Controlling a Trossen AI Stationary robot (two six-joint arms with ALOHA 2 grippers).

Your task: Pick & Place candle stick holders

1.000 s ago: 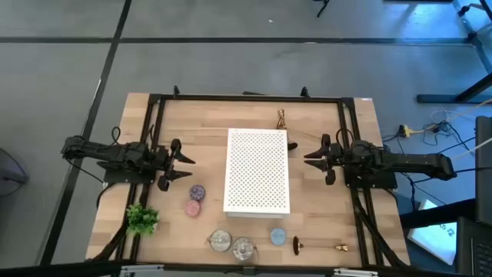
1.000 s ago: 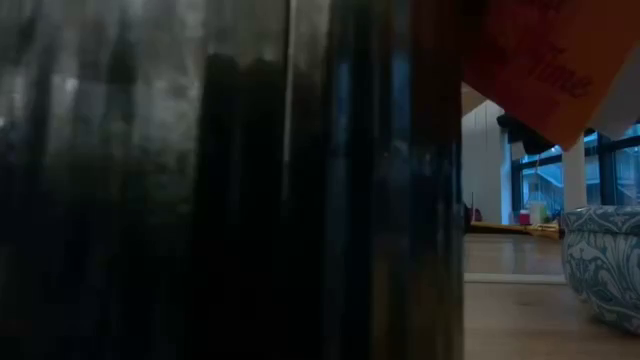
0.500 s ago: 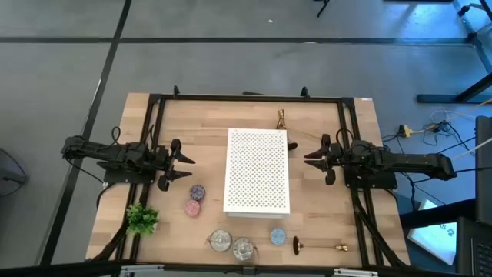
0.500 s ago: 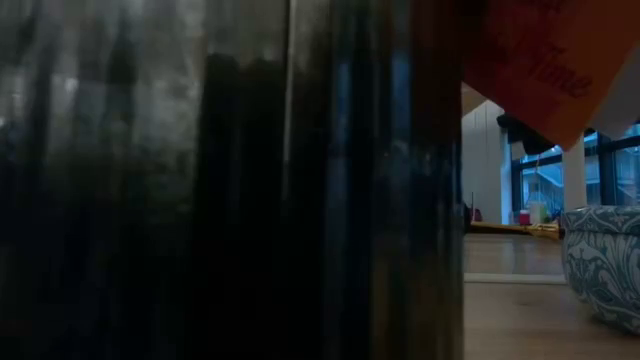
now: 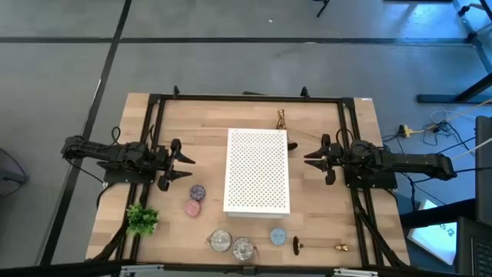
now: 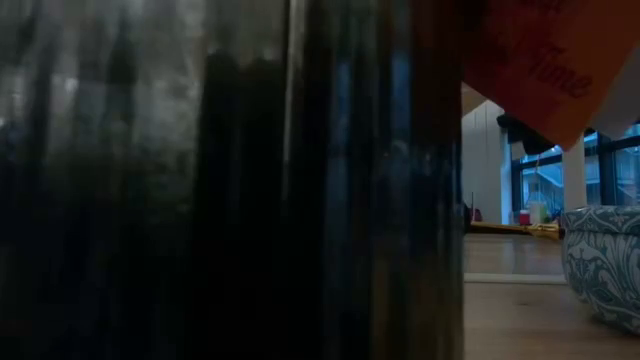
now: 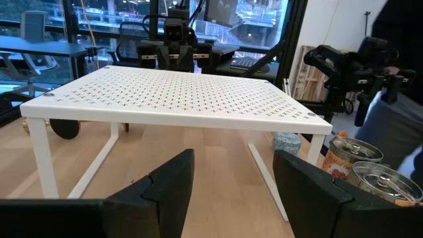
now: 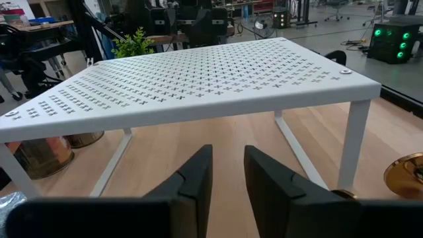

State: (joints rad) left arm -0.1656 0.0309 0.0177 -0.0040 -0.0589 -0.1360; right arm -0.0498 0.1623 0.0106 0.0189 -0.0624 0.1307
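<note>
Left of the white rack (image 5: 257, 171), the left gripper (image 5: 187, 166) hovers over the table (image 5: 315, 208) with fingers spread apart and nothing between them; in its wrist view the two dark fingers (image 7: 172, 188) frame a wide gap facing the rack (image 7: 172, 96). Right gripper (image 5: 310, 158) sits just off the rack's right edge, also empty, fingers parted by a narrower gap (image 8: 198, 178), pointing at the rack (image 8: 192, 76).

Candle holders: one lies on its side near the far edge of the table, just beyond the rack's far right corner (image 5: 281, 118). Another lies on its side at the near edge, right of centre, dark reddish base toward the rack side, stem pointing right (image 5: 317, 246). Right wrist view shows a round brass base past the rack leg (image 8: 408, 173). Cannot tell where a third one is.

Near the left gripper, a purple disc (image 5: 197, 191) and a pink disc (image 5: 192, 207) lie close together beside the rack's near left corner. Small green plant (image 5: 141, 218) is at the near left. Along the near edge: two clear glass pots (image 5: 220, 241) (image 5: 244, 248) side by side, then a blue disc (image 5: 277, 236), just left of the near holder. Left wrist view shows two metal-lidded pots (image 7: 370, 173) beyond the rack leg.

Low view is mostly blocked by a dark close surface (image 6: 230, 180); a patterned bowl (image 6: 605, 260) shows at the right edge.
</note>
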